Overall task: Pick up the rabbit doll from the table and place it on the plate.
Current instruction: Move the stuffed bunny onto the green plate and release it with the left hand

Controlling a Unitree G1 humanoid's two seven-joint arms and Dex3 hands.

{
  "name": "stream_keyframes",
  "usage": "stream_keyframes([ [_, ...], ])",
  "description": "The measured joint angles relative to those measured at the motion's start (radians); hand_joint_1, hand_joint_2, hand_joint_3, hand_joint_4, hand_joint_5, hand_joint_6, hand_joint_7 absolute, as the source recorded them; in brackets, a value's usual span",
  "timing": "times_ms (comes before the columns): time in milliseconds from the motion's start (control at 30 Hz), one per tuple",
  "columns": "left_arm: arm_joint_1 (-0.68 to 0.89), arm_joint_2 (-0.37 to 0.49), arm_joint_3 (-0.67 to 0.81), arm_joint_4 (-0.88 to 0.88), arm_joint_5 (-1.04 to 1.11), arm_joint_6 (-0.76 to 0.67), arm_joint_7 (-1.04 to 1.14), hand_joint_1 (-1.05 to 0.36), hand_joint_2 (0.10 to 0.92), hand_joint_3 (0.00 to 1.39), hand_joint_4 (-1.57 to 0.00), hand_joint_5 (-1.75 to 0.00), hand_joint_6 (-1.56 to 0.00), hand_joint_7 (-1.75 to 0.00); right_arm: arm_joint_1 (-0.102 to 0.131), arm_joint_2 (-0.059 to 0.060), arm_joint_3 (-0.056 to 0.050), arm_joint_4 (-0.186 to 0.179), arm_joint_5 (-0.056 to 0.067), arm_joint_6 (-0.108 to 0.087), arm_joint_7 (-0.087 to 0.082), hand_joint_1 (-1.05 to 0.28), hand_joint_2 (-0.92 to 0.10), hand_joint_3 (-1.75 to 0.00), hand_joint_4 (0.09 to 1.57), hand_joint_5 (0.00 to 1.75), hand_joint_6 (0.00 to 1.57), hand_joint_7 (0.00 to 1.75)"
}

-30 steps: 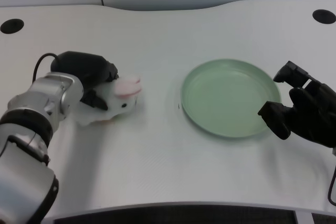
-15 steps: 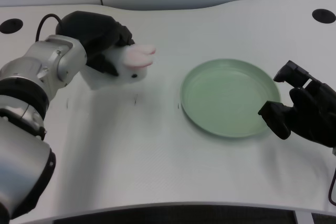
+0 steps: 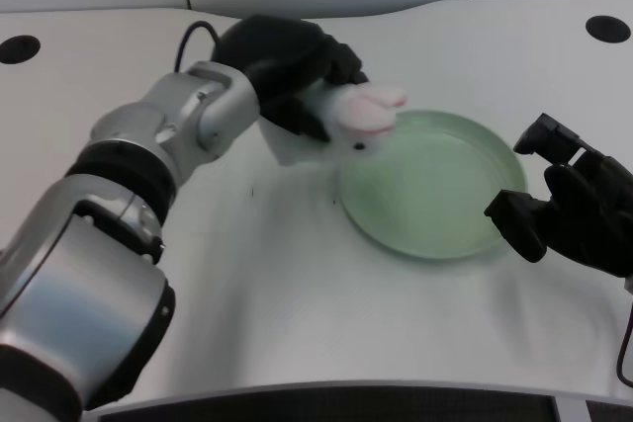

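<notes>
Head view looks down on a white tabletop (image 3: 297, 284). The left hand (image 3: 287, 71) is black, and its fingers are wrapped around the back of the rabbit doll (image 3: 331, 126). The hand holds the doll up in the air, off the tabletop. The rabbit is white with pink ears (image 3: 374, 98), and its ears and face poke out past the fingers, toward the right.

The doll hangs just over the left rim of the green plate (image 3: 435, 195). Its head is above the plate's edge, but most of its soft body is over the bare tabletop beside the plate. It is not touching the plate yet.

I think the hand grips the body from behind so the soft toy does not slip out while it is carried. I think the doll is kept high so it can pass over the plate's raised rim without bumping it.

The plate has nothing in it, so there is plenty of room for the rabbit. The task looks more than halfway done. The doll needs to go farther over the middle of the plate, then down, and only then should the fingers let go. If they let go now, the rabbit might land on the rim and roll off.
</notes>
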Motion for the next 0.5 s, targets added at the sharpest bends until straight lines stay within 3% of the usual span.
stream_keyframes([
  [167, -0.001, -0.070, -0.015, 0.000, 0.005, -0.001, 0.025, -0.19, 0.918, 0.01, -0.66, -1.01, -1.12, -0.09, 0.000, 0.004, -0.002, -0.001, 0.004, -0.003, 0.018, -0.58, -0.92, -0.09, 1.05, 1.75, 0.81, 1.75],
  [300, -0.001, -0.096, -0.028, 0.000, 0.010, 0.006, 0.036, -0.18, 0.901, 0.01, -0.65, -1.06, -1.12, -0.10, 0.000, 0.008, -0.004, -0.001, 0.007, -0.003, 0.022, -0.59, -0.92, -0.08, 1.05, 1.75, 0.80, 1.75],
  [500, -0.001, -0.163, -0.052, 0.005, 0.016, 0.040, 0.041, -0.20, 0.918, 0.01, -0.61, -1.20, -1.10, -0.15, 0.000, 0.013, -0.005, -0.001, 0.016, -0.002, 0.049, -0.61, -0.91, -0.06, 1.05, 1.75, 0.80, 1.75],
])
